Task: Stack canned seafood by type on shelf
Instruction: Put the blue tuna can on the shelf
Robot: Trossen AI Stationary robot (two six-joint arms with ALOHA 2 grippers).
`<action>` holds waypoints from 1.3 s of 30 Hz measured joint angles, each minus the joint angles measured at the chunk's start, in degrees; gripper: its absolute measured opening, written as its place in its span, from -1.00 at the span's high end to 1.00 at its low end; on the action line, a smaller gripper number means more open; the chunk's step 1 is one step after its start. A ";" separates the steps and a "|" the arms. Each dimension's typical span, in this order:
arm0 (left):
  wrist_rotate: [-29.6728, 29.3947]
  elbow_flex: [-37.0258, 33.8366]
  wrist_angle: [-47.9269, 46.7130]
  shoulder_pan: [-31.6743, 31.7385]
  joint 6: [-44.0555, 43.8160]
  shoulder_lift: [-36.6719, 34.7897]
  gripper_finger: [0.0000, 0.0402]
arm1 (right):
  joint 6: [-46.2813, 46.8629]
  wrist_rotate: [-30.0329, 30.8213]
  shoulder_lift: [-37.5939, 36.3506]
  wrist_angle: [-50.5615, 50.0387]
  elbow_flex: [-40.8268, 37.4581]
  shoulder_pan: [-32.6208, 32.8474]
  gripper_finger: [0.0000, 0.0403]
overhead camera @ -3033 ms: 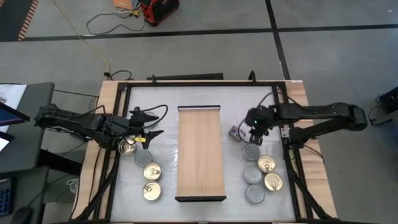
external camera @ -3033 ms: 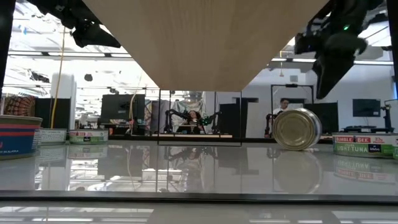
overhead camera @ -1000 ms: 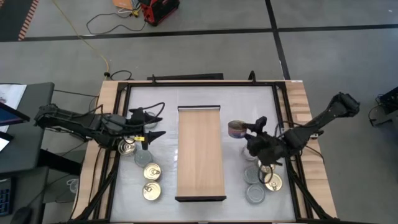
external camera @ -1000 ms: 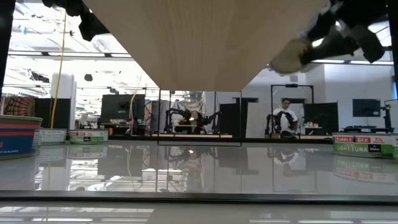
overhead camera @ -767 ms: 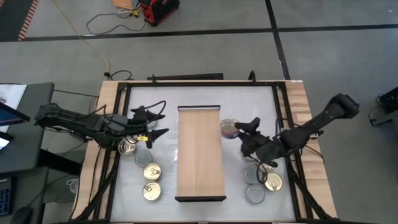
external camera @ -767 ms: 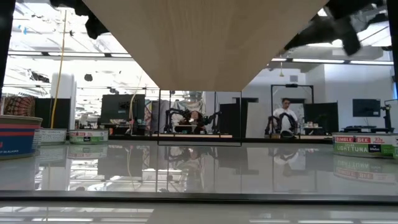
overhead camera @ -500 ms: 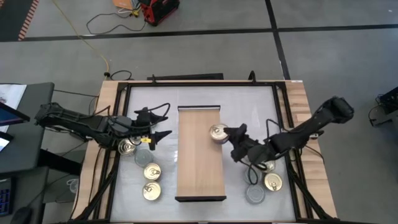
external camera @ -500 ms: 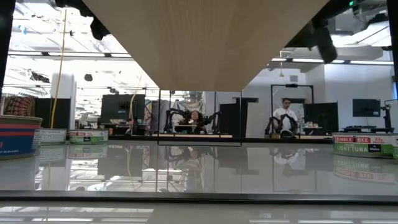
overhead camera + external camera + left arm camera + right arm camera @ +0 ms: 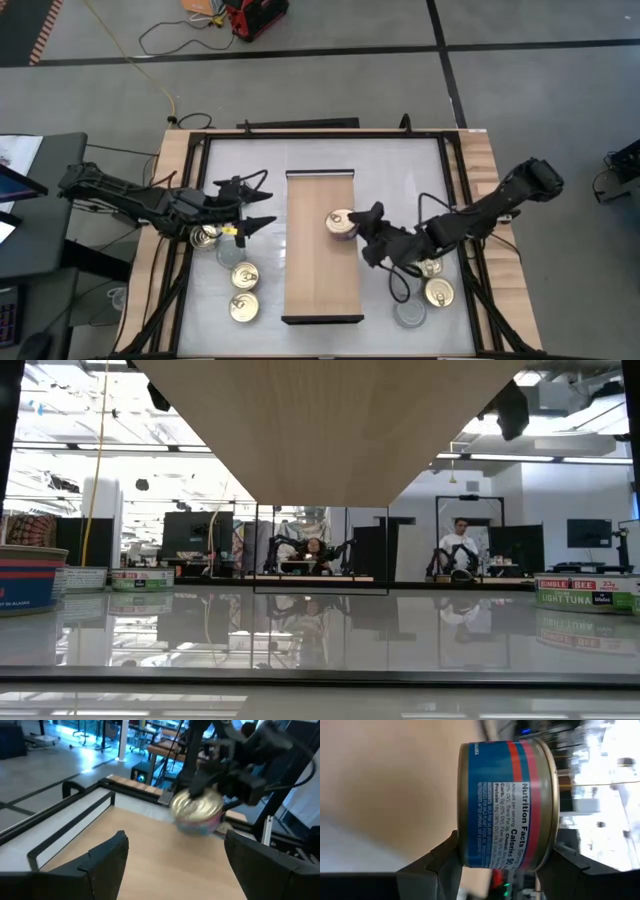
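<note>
A: Item one, the right tool (image 9: pixel 352 226). Location?

B: Over the shelf (image 9: pixel 322 290), right of its centre line and about midway along its length. Fingers clamped on a blue-labelled tin (image 9: pixel 507 805), one on its lid and one on its base. Gold pull-tab lid visible from above (image 9: pixel 340 220).

A: Is the tin down on the board?

B: Cannot tell. The right wrist view shows wood close behind it, but contact is not clear.

A: Item two, the left tool (image 9: pixel 258 209).

B: Over the white surface (image 9: pixel 385 165), just left of the shelf. Fingers (image 9: pixel 107 857) spread wide, empty, pointing across the board toward the held tin (image 9: pixel 197 810).

A: Remaining stock?

B: Left side: gold-lidded tins (image 9: pixel 243 290) near the front, one partly under the arm. Right side: a gold-lidded tin (image 9: pixel 439 292) and a grey-lidded one (image 9: pixel 408 313), others hidden under the right arm. No tin stands free on the shelf.

A: Risks, as judged from here.

B: Three. Release before the tin sits flat: it may tip onto its rim and roll off the board. Placement too near the right edge: little room for a second stack by type. The right arm is well above its own tins: only pulling back low could knock them.

A: And the left tool?

B: Close enough that both reaching in together could collide.
</note>
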 joint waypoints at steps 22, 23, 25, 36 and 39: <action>-2.15 0.00 3.56 0.04 3.32 2.95 -0.57 | -2.43 -13.07 0.28 3.18 0.71 -3.67 -0.65; -1.97 0.00 3.55 0.04 3.32 2.95 -0.57 | -3.13 -13.27 0.27 4.03 0.71 -3.70 -0.65; -1.28 0.00 3.57 0.07 3.34 2.97 -0.57 | -3.55 -14.95 0.26 5.10 0.71 -4.19 -0.64; 0.78 0.00 3.22 0.07 3.34 2.99 -0.57 | 4.36 -28.82 0.66 10.80 0.68 -7.86 -0.64; 0.88 0.00 3.11 0.07 3.34 2.99 -0.57 | 11.96 -28.45 0.28 7.30 2.13 -8.37 -0.64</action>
